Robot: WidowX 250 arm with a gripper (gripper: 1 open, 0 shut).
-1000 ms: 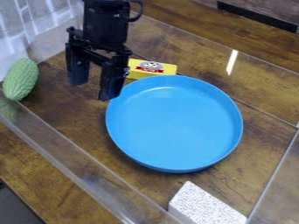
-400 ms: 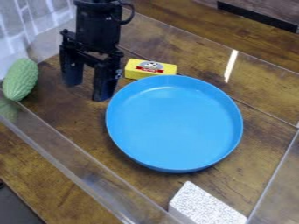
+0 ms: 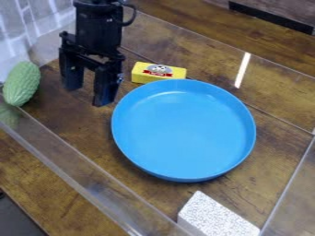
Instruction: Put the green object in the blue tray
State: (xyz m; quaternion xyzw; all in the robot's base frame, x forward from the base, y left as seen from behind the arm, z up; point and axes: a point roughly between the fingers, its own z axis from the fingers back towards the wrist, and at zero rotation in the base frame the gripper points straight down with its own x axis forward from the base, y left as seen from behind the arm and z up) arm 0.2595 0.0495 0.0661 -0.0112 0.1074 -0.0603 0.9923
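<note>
The green object (image 3: 21,83), a bumpy light-green oval, lies at the left edge of the wooden table. The blue tray (image 3: 183,128), a large round shallow dish, sits in the middle with nothing in it. My black gripper (image 3: 87,91) points down between the two, just left of the tray's rim and to the right of the green object. Its fingers stand open with nothing between them.
A small yellow block (image 3: 159,71) lies just behind the tray, right of the gripper. A speckled white-grey pad (image 3: 222,216) sits at the front edge. A clear low wall (image 3: 87,184) runs along the table's front left side.
The gripper has shifted a little to the left, away from the tray and toward the green object, still open.
</note>
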